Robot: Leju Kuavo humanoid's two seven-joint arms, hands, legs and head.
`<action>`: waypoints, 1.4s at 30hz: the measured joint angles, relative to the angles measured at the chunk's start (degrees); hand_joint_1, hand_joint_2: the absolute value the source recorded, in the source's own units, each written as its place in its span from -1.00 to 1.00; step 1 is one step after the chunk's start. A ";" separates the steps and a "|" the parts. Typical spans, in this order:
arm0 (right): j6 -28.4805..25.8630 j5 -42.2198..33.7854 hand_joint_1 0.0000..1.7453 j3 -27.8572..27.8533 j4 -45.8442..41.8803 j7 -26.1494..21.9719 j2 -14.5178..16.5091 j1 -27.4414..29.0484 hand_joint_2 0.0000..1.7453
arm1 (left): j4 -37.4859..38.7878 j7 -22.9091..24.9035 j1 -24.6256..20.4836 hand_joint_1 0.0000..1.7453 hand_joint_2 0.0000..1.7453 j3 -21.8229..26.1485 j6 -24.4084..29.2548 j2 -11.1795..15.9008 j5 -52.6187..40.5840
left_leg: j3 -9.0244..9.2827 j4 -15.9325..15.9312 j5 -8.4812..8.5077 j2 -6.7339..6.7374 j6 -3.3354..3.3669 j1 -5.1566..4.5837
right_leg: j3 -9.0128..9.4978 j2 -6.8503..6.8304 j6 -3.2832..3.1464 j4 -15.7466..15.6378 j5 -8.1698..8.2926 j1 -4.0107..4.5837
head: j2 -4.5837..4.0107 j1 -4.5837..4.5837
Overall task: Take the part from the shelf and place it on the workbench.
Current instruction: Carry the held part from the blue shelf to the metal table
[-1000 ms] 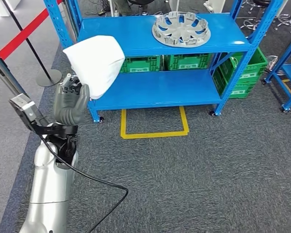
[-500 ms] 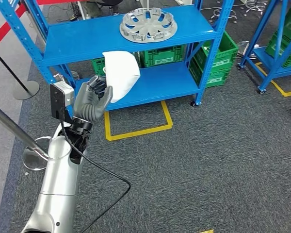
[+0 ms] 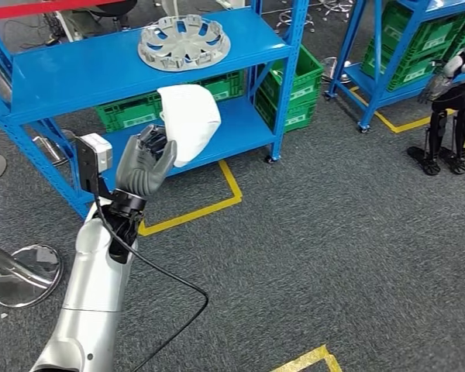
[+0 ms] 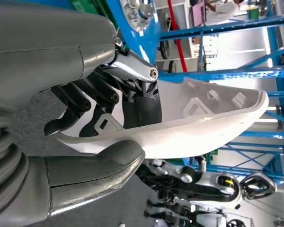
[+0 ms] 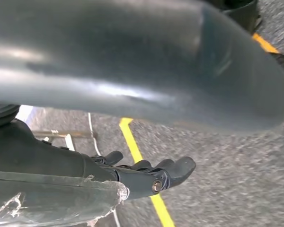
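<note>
In front of the blue shelf [image 3: 131,66], white part [image 3: 189,120] held up in left hand [image 3: 142,164].
Pinched between grey thumb and dark fingers [image 4: 80,101], well above the carpet [image 3: 335,256]; right hand [image 5: 147,175] empty, fingers only loosely bent, over a yellow floor line [image 5: 140,156].

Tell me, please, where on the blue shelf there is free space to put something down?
The top board of the blue shelf is bare left of the silver wheel cover. The lower level is largely bare in front, with green crates along the back.
</note>
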 joint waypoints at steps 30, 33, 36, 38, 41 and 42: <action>-0.01 -0.10 -1.00 0.02 0.01 -0.69 -0.49 0.14 -1.00 | 0.26 -1.60 2.84 1.00 1.00 -1.81 -0.35 1.50 4.16 | 0.70 0.11 -0.70 -1.19 -0.47 0.10 | 0.18 1.30 -0.21 -1.08 1.22 -0.07 | 0.00 0.62; 0.01 -0.11 -1.00 0.02 0.03 -0.69 -0.56 0.04 -1.00 | -0.20 -1.87 3.13 1.00 1.00 -2.06 -0.27 1.48 3.77 | 0.76 -0.18 -0.45 1.28 0.34 -0.05 | -3.63 -4.55 0.37 7.04 -3.34 0.23 | 0.00 1.32; 0.03 -0.07 -1.00 0.02 0.03 -0.71 -0.56 -0.17 -1.00 | -0.33 -1.89 3.52 1.00 1.00 -2.06 -0.09 1.58 3.37 | 0.78 -0.15 -0.56 3.95 0.50 -0.29 | -6.83 -6.20 0.62 14.96 -6.29 0.16 | 0.00 1.38; 0.02 -0.03 -1.00 0.02 0.03 -0.72 -0.59 -0.09 -1.00 | -0.41 -1.89 3.59 1.00 1.00 -2.06 0.02 1.57 3.09 | 0.92 -0.13 -0.72 5.46 0.34 -0.31 | -3.76 -6.97 0.50 10.22 -3.78 0.20 | 0.00 1.38; -0.03 0.05 -1.00 0.03 0.03 -0.75 -0.61 -0.32 -1.00 | -0.80 -1.89 3.57 1.00 1.00 -1.99 0.07 1.57 2.86 | 1.23 0.02 -1.14 7.31 -0.40 -0.74 | 2.11 -9.97 -0.29 0.14 -0.80 0.65 | 0.00 1.31; -0.04 0.08 -1.00 0.03 0.03 -0.77 -0.61 -0.39 -1.00 | -0.90 -1.89 3.58 1.00 1.00 -1.96 0.10 1.55 2.83 | 1.29 0.04 -1.22 7.83 -0.67 -0.92 | 2.52 -10.16 -0.66 -0.77 -0.75 0.81 | 0.00 1.23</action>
